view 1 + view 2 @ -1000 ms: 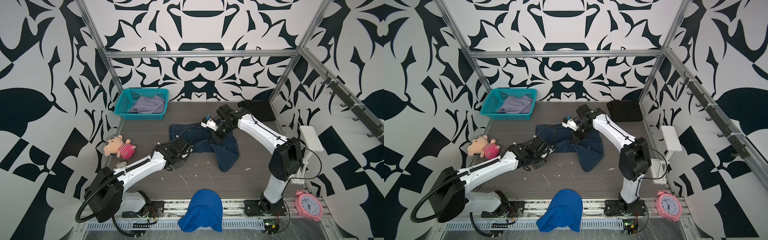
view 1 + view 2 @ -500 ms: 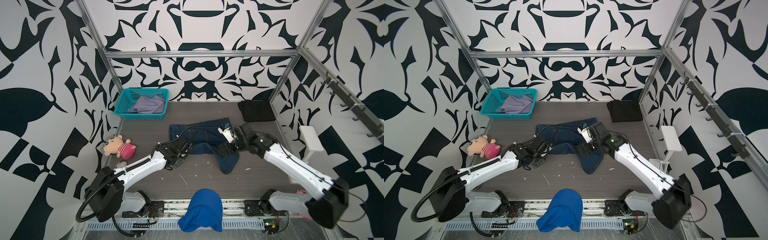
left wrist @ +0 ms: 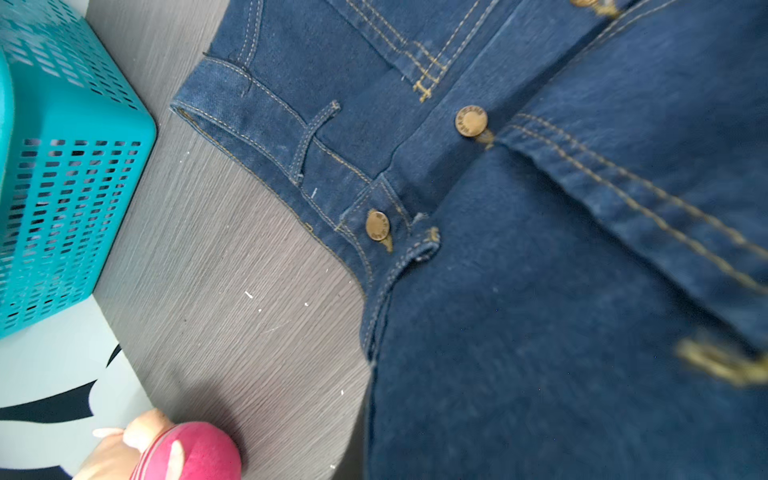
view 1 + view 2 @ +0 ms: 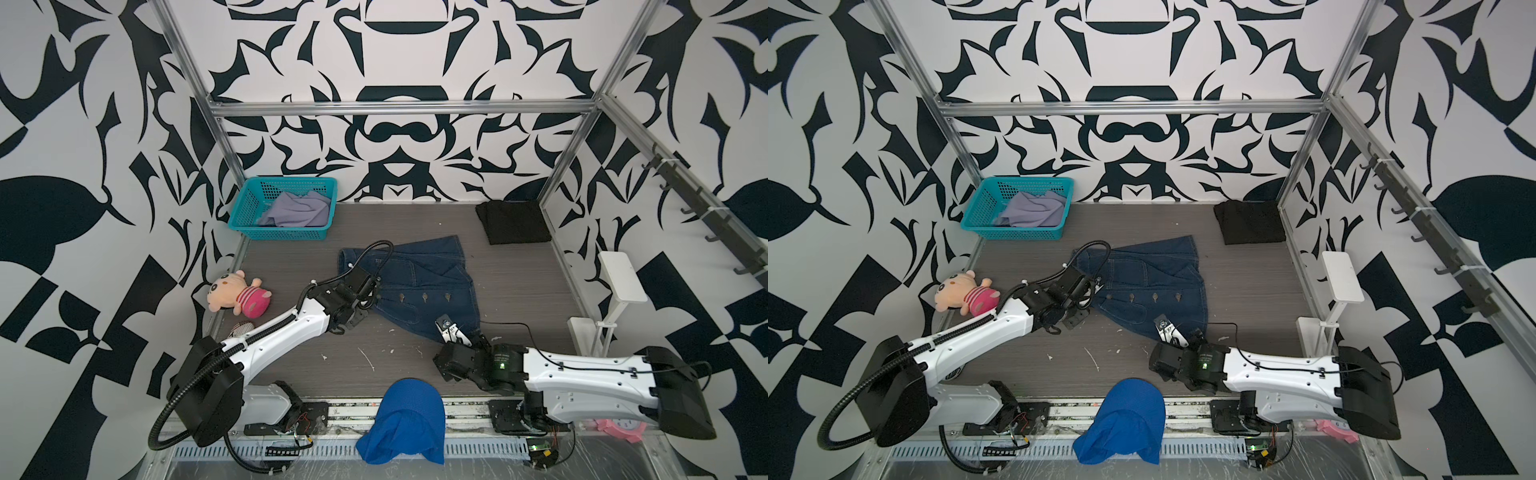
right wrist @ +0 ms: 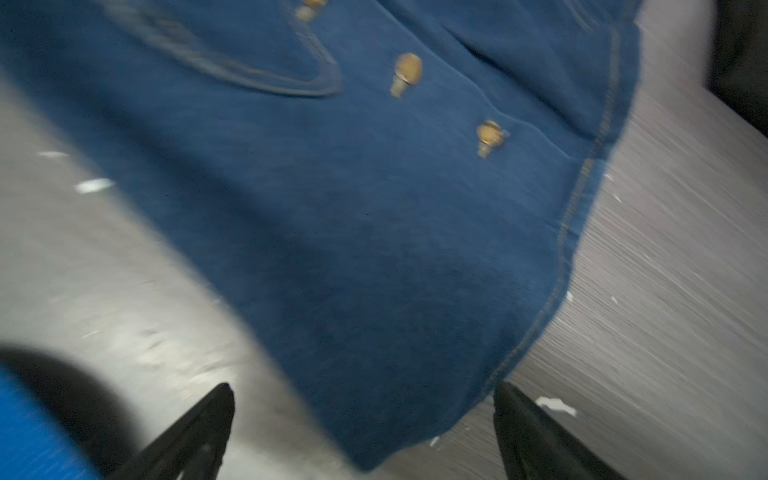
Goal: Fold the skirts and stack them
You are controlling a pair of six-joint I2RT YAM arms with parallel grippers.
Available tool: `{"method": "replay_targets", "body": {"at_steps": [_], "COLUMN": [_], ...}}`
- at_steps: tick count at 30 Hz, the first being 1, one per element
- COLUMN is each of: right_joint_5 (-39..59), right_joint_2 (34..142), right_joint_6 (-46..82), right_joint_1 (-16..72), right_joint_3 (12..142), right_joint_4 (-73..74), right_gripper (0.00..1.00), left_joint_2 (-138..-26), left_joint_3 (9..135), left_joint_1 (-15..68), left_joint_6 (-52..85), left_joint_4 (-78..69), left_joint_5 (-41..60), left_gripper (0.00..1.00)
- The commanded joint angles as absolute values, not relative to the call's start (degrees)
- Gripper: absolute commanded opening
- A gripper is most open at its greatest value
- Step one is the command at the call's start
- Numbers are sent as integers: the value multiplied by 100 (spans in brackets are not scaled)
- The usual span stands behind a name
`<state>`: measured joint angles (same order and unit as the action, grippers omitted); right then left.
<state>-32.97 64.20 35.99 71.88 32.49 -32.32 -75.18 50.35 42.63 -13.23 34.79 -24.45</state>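
The dark blue denim skirt (image 4: 419,291) (image 4: 1154,291) lies spread mid-table, brass buttons up. My left gripper (image 4: 374,291) (image 4: 1096,286) sits at its waistband end. In the left wrist view denim (image 3: 540,332) covers the fingers, so the gripper reads as shut on that cloth. My right gripper (image 4: 451,332) (image 4: 1169,330) (image 5: 361,415) is open at the near hem corner, which lies loose between its black fingertips (image 5: 199,428). The black skirt (image 4: 513,222) (image 4: 1250,222) lies folded at the back right. The lavender-grey skirt (image 4: 297,212) (image 4: 1034,212) is crumpled in the basket.
A teal basket (image 4: 249,230) (image 4: 984,228) (image 3: 62,166) stands at the back left. A plush toy (image 4: 239,295) (image 4: 965,295) lies by the left edge. A bright blue cap lies over the front rail. A white stand (image 4: 615,291) and a pink clock (image 4: 619,428) are at the right.
My right arm swung from the skirt's far side back to its near hem, and its gripper opened. The denim now lies flatter, with one flap reaching farther back. My left arm stayed put.
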Motion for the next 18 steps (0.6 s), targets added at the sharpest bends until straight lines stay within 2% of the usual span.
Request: {"method": "replay_targets", "body": {"at_steps": [1, 7, 12, 18], "right_joint_5": [-3942, -3187, -1646, -1826], "right_joint_2": [6716, 6427, 6562, 7432], "right_joint_6": [4459, 4854, 4525, 4231], "right_joint_1": [7145, 6953, 6533, 6534], "right_joint_3": [3256, 3170, 2733, 3149], "right_joint_4": [-3361, -3625, -2781, -2741], "right_gripper": [100, 98, 88, 83], "left_joint_2": [-7348, -7347, -7348, -7348], "left_joint_3": [5176, 5192, 5303, 5326], "left_joint_1": [4245, 4127, 3752, 3623], "left_joint_6": [-1188, -1094, -904, -805], "left_joint_4": [3713, 3790, 3815, 3797], "left_joint_5": [-2426, -2618, -2649, -2481], "left_gripper": [0, 0, 0, 0]}}
